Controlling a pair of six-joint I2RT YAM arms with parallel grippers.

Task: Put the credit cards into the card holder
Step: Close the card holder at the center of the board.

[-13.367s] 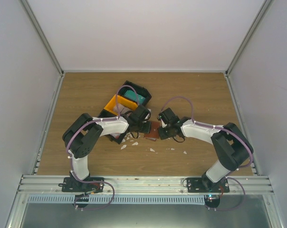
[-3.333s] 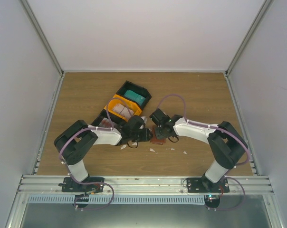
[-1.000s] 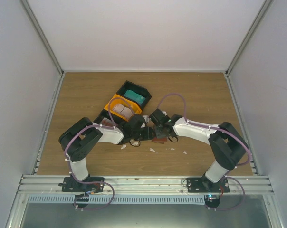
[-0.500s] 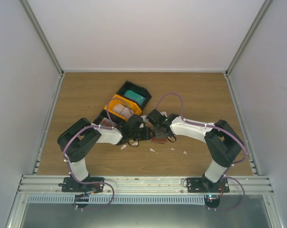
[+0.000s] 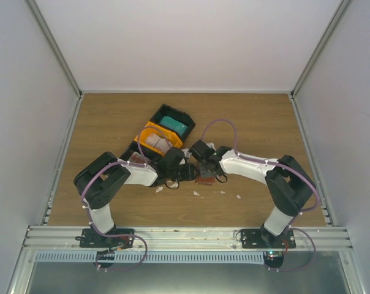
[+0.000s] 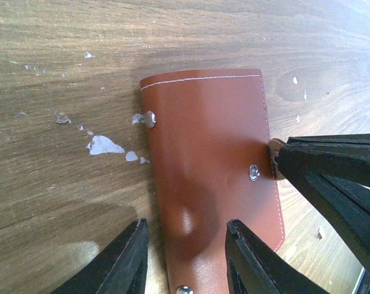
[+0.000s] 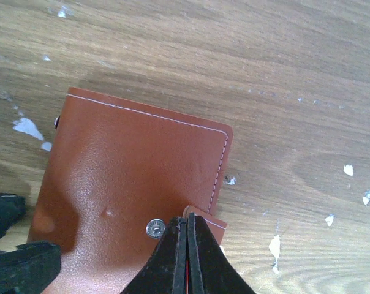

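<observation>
The reddish-brown card holder [image 5: 204,178] [image 6: 209,153] [image 7: 130,165] lies flat on the wood between both arms. My right gripper [image 5: 201,166] [image 7: 186,219] is shut on its little closing tab [image 7: 208,222] at the holder's edge, beside a metal snap [image 7: 154,228]. My left gripper [image 5: 188,173] [image 6: 186,225] is open at the holder's other end, one finger [image 6: 127,260] over bare wood, the other [image 6: 249,257] over the leather. Teal credit cards [image 5: 173,125] lie in a black bin, whitish ones [image 5: 155,143] in an orange bin.
Three bins stand in a diagonal row behind the left arm: black [image 5: 186,116], orange [image 5: 142,133], and another black one [image 5: 133,158]. Small white scraps [image 5: 196,193] [image 6: 105,146] [image 7: 274,246] lie scattered around the holder. Grey walls enclose the table.
My right gripper has closed its jaws onto the closing tab over the last second. The left gripper stays open in nearly the same spot.
</observation>
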